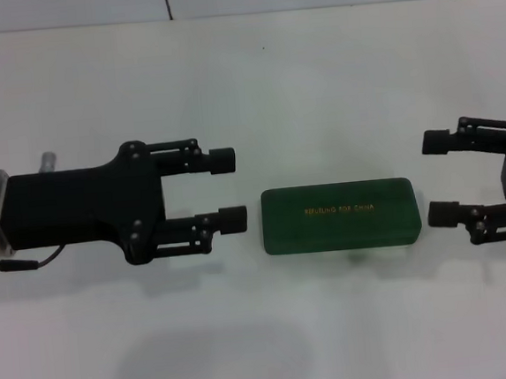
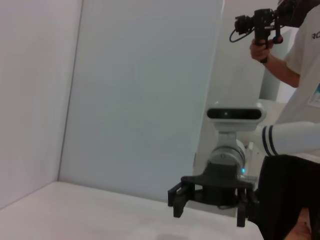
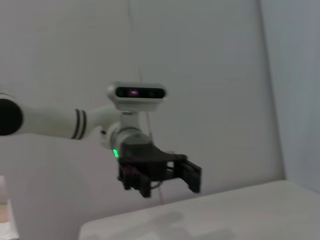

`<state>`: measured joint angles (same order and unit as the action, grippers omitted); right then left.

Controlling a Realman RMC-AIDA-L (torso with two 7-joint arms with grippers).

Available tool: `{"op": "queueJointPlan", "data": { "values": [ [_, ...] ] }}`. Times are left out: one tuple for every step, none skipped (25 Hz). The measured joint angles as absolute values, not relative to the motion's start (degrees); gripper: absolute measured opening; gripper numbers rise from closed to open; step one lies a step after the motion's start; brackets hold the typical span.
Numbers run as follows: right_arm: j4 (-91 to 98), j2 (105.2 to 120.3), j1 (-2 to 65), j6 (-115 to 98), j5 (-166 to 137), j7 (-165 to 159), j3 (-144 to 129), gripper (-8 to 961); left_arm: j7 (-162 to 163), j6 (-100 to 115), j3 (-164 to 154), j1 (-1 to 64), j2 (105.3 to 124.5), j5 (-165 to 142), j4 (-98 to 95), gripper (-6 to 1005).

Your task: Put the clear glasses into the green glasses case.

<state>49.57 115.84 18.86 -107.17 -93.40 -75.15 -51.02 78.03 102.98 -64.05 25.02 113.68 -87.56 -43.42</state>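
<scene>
1. Green glasses case (image 1: 340, 216): dark green, hard, rectangular w/ rounded corners, lid down, gold lettering on top. It lies flat mid-counter.
2. Left claw (image 1: 229, 188): black, level, at case's 9 o'clock, fingers spread wide, holding nothing.
3. Right claw (image 1: 441, 177): at case's 3 o'clock, also wide open, empty, facing the left one.
4. Counter (image 1: 243, 75): plain white, smooth; pale wall panels behind.
5. Clear glasses: can't tell where.
</scene>
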Motion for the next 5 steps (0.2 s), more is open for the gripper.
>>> {"op": "queueJointPlan", "data": {
  "values": [
    [49.56, 115.84, 19.11, -107.38, -93.36, -75.18, -51.5, 779, 78.03, 103.09, -64.04, 25.04, 113.71, -87.92, -43.42, 679],
    [49.56, 115.84, 19.28, -107.53, -93.34, -75.2, -51.84, 815, 78.04, 103.18, -64.02, 25.06, 113.72, -88.15, -43.42, 679],
    [49.56, 115.84, 19.28, -107.53, -93.34, -75.2, -51.84, 815, 78.05, 103.27, -64.0, 25.06, 113.78, -88.23, -43.42, 679],
    [49.5, 115.84, 19.51, -107.74, -93.26, -75.22, -52.34, 815, 78.05, 103.28, -63.99, 25.06, 113.8, -88.24, -43.42, 679],
    [49.41, 115.84, 19.79, -107.86, -92.98, -75.23, -52.88, 815, 78.03, 103.29, -63.96, 25.05, 113.82, -88.24, -43.42, 679]
  ]
}}
